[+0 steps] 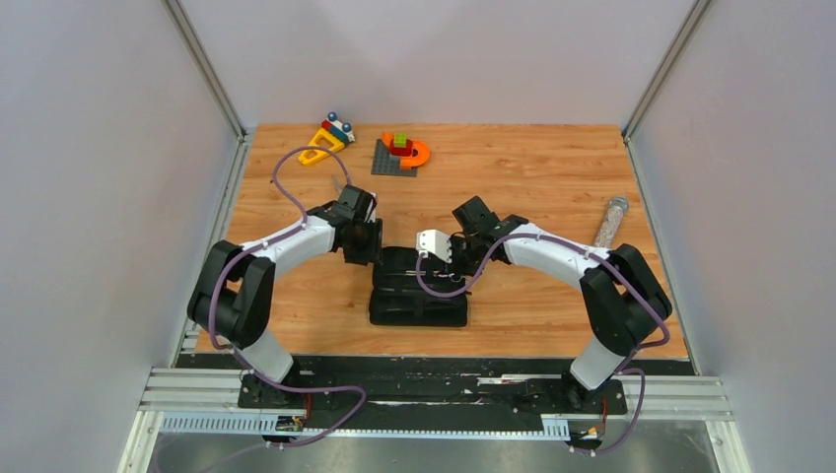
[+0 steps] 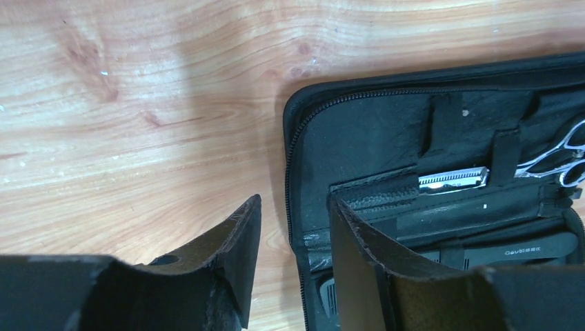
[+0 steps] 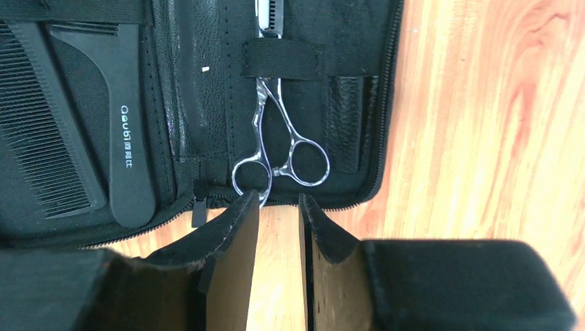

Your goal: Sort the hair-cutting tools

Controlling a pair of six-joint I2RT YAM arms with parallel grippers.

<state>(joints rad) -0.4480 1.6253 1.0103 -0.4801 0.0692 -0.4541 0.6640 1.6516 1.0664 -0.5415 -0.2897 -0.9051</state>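
A black zip case (image 1: pixel 418 307) lies open in the middle of the table. A pair of silver scissors (image 3: pixel 279 145) sits inside it under an elastic strap, ring handles towards my right gripper. The black comb (image 3: pixel 90 124) lies in the case's other half. My right gripper (image 3: pixel 279 200) hovers just off the case's edge, open a little, with bare wood between its fingers. My left gripper (image 2: pixel 295 207) is open and straddles the case's zipped left edge (image 2: pixel 290 172). A toothed silver blade (image 2: pixel 452 179) and scissor rings (image 2: pixel 562 155) show in the left wrist view.
Colourful toy blocks (image 1: pixel 399 153) on a grey plate and a yellow toy (image 1: pixel 325 143) stand at the back of the table. A clear glittery tube (image 1: pixel 611 222) lies at the right. Grey walls close in both sides.
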